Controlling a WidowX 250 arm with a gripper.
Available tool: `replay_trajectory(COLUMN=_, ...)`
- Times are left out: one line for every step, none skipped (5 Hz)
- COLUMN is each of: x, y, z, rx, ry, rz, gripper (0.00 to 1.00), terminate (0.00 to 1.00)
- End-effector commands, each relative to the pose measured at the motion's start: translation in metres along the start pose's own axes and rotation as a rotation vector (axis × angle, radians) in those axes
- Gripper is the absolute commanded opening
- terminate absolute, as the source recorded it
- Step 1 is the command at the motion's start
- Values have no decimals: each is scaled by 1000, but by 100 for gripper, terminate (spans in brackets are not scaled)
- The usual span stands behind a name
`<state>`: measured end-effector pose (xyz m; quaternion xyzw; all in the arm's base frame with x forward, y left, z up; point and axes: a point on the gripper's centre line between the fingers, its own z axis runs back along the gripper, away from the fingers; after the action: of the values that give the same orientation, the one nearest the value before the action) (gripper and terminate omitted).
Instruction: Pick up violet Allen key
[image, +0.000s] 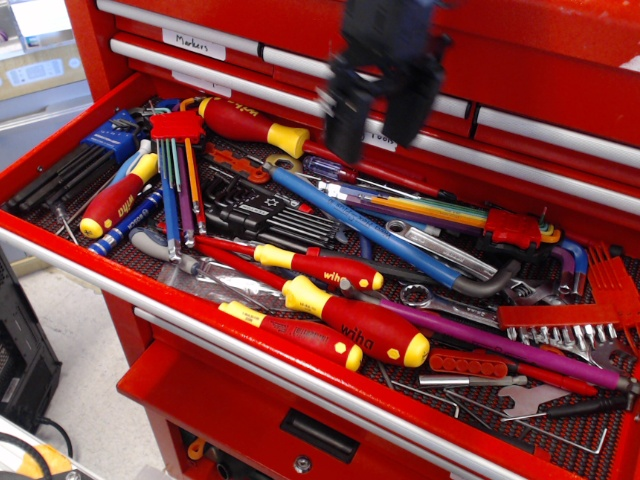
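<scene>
The violet Allen key (520, 349) lies in the open red tool drawer (60, 150) at the front right. Its glossy magenta shaft runs from under the red-and-yellow screwdrivers (355, 328) out to the drawer's right edge. Its bent end is hidden. My gripper (375, 135) is blurred and hangs above the back middle of the drawer, well up and to the left of the key. Its two dark fingers (343, 125) stand apart, with nothing between them.
A long blue L-shaped key (380, 235) lies diagonally behind the violet one. Several screwdrivers, wrenches (440, 250) and red-holder hex key sets (178, 128) crowd the drawer. Closed red drawers (540, 60) rise behind it.
</scene>
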<state>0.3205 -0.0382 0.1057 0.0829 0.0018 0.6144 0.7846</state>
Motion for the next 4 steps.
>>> replay_trajectory(x=-28, y=-27, z=-11, rx=-88, ry=17, rz=278, gripper=100, terminate=0)
replay_trajectory(x=-42, y=-32, z=-21, rx=-99, ry=37, rz=376, gripper=100, terminate=0)
replay_trajectory(x=-54, y=-34, z=-34, rx=-132, ry=53, rz=452, gripper=100, terminate=0)
replay_trajectory(x=-57, y=-33, z=-42, rx=-150, ry=57, rz=502, gripper=100, terminate=0)
